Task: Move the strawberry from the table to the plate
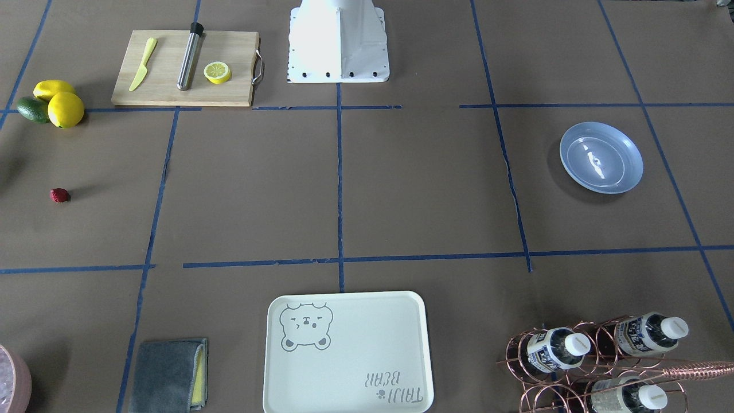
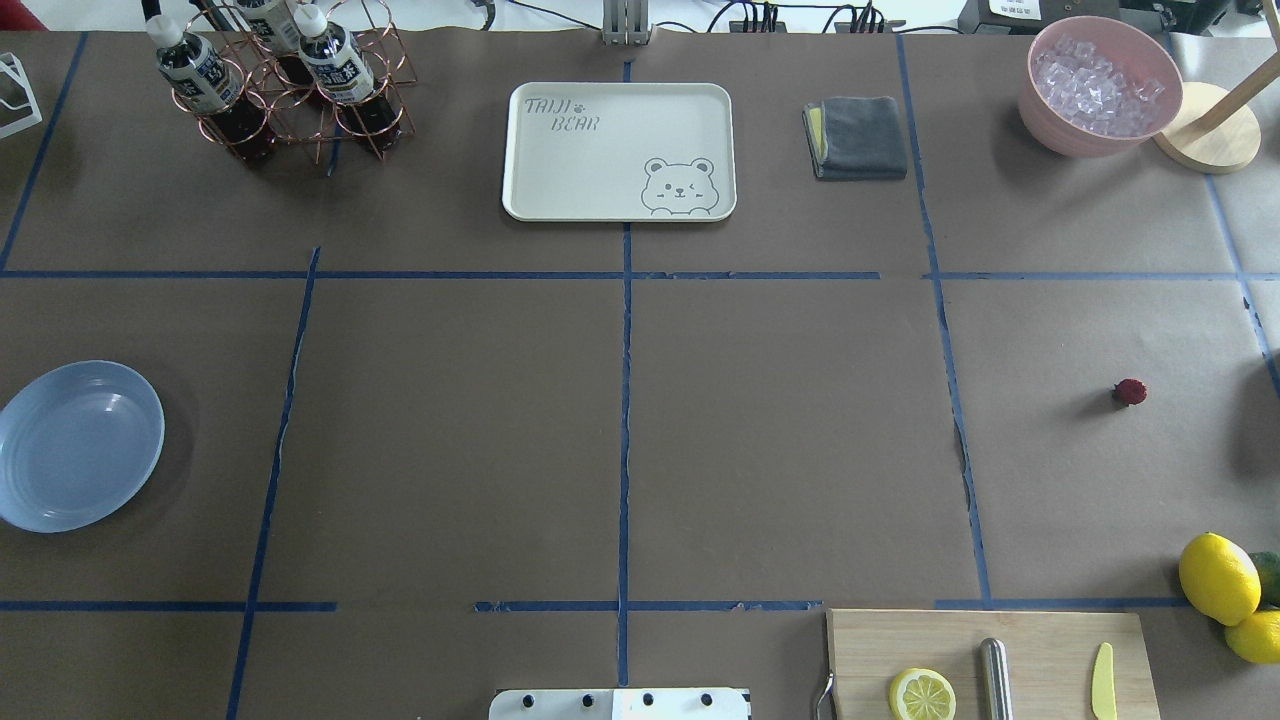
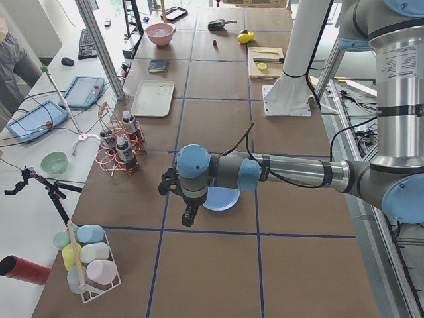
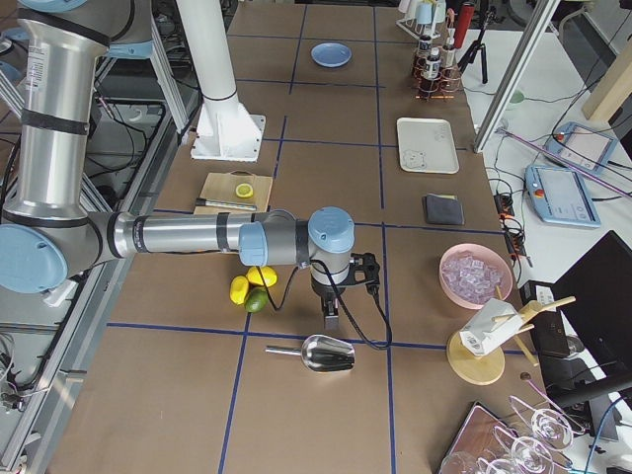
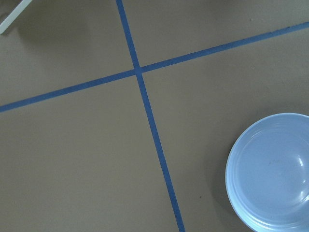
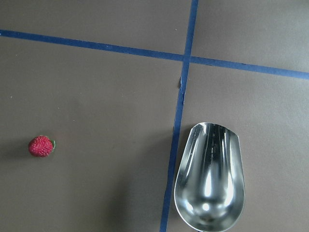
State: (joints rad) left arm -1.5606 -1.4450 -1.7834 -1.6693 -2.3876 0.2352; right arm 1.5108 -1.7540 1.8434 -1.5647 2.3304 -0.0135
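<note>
ok, front-facing view: strawberry [image 1: 59,195] sits on the table [image 1: 401,189] at the far left, just nearer than the lemons [image 1: 66,109]. plate [image 1: 601,157] is far right, well apart from it. overhead: strawberry right, plate at the left edge. left side view: my left gripper [image 3: 189,216] hangs by the plate's rim, can't tell if the fingers are apart. right side view: my right gripper [image 4: 331,318] points down near the scoop [image 4: 326,353], finger state unreadable too. right wrist cam: strawberry left of the scoop, a tape line between them.
</note>
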